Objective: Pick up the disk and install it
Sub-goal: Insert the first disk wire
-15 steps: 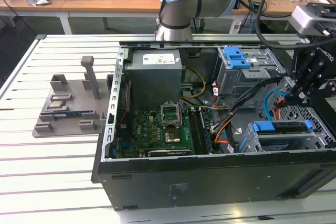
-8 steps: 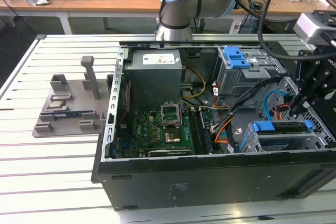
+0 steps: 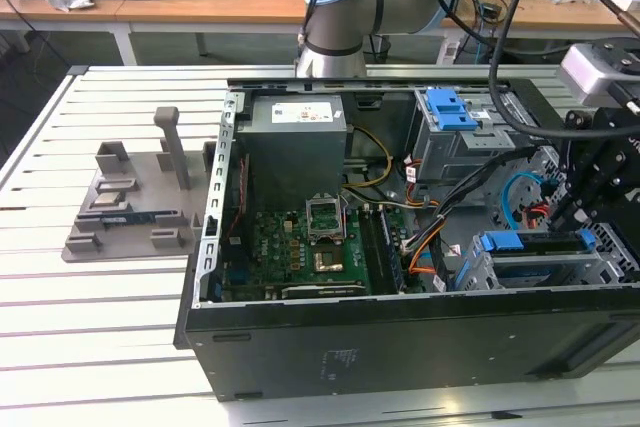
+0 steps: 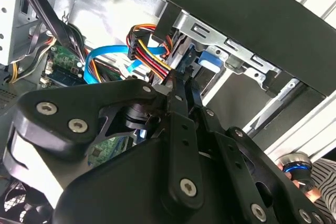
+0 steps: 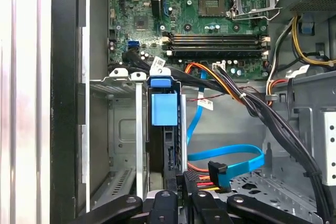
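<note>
The disk (image 3: 536, 243) sits on edge inside the grey drive cage (image 3: 480, 272) at the case's front corner, on the exterior view's right, with its blue rails along the top. In the first wrist view the disk (image 5: 164, 109) runs as a dark strip with a blue bracket, between the cage's metal walls. My gripper (image 3: 572, 215) hangs over the disk's end nearest the cables. In both wrist views its fingers lie pressed together, the tips (image 5: 181, 178) right at the disk's near end, beside a black power plug (image 5: 198, 181). A blue piece of the disk (image 4: 209, 60) shows just past the gripper (image 4: 178, 81).
The open computer case (image 3: 400, 347) lies on a white slatted table (image 3: 100, 327). Inside are the motherboard (image 3: 300, 247), a grey power supply (image 3: 295, 147), a second cage with a blue latch (image 3: 450, 112) and blue data cables (image 5: 226, 156). A grey fixture (image 3: 130, 207) stands at the exterior view's left.
</note>
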`<state>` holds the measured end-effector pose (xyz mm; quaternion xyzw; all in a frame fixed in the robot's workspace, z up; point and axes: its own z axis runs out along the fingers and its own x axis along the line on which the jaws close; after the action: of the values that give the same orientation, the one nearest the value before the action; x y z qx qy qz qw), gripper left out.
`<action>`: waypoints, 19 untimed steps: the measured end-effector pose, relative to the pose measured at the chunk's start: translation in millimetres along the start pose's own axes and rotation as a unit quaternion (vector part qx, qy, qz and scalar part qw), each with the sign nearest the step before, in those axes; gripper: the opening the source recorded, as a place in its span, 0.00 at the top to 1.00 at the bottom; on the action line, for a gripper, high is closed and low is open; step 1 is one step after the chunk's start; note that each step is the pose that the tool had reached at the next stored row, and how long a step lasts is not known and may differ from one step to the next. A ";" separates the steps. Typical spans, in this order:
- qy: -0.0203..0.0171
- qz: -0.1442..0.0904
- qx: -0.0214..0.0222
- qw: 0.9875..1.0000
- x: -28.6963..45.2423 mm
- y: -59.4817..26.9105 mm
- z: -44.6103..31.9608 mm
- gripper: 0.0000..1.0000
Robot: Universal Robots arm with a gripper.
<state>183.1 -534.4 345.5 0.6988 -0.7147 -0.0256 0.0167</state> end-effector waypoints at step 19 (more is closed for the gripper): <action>0.003 -0.003 0.000 1.000 1.5 -0.1 10.6 0.83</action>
<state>182.5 -535.7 334.9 0.7010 -0.7126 -0.0238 0.0185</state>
